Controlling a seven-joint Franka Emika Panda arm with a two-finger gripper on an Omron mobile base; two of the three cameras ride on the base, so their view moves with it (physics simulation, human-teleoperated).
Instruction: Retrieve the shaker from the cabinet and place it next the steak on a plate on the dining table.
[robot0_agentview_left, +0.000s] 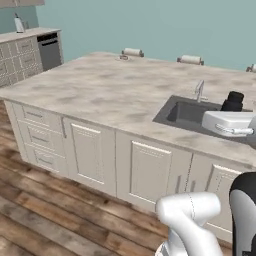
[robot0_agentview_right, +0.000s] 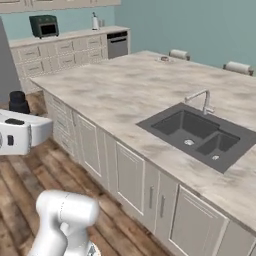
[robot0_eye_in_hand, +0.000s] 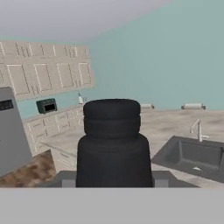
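The shaker, a small black cylinder with a narrower top, stands close up in the hand view with my gripper shut on its base. From the base cameras the shaker pokes up out of my white hand, held in the air beside the dining table. The gripper hovers by the sink side of the table. At the table's far edge lies a small plate with a reddish bit on it, the steak, too small to make out. Cabinets are in view.
A dark double sink with a faucet is set into the table. Stools stand along its far side. A back counter carries a toaster oven and a bottle. Wooden floor lies below.
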